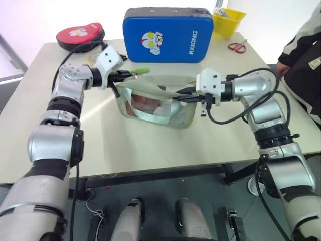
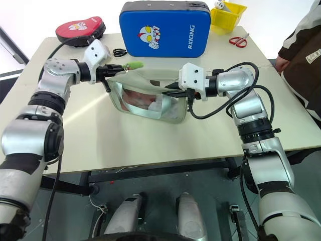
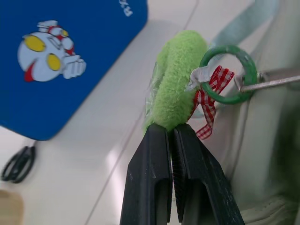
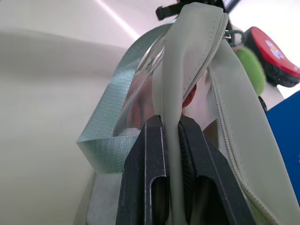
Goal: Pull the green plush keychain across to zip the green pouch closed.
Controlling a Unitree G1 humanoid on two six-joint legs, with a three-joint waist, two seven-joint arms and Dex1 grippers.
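The green pouch [image 1: 155, 105] hangs above the table's middle, its clear window showing reddish and white contents. Its zipper [image 4: 220, 70] gapes open along the top. The lime-green plush keychain [image 3: 176, 79] sits at the pouch's left top corner, joined to a green ring [image 3: 229, 74] and a red checked ribbon [image 3: 208, 101]. My left gripper [image 3: 171, 129] is shut on the keychain's near end. My right gripper [image 4: 171, 122] is shut on the pouch's right top edge [image 2: 168, 86], holding it up. A sage strap [image 4: 112, 122] loops beside it.
A blue cartoon-faced pad [image 1: 168, 34] stands behind the pouch. A red pad [image 1: 80, 35] lies at the back left, black scissors [image 2: 119, 51] near it. A yellow bin [image 1: 228, 21] and red scissors [image 1: 237, 46] are at the back right. A person [image 1: 306, 55] stands at the right edge.
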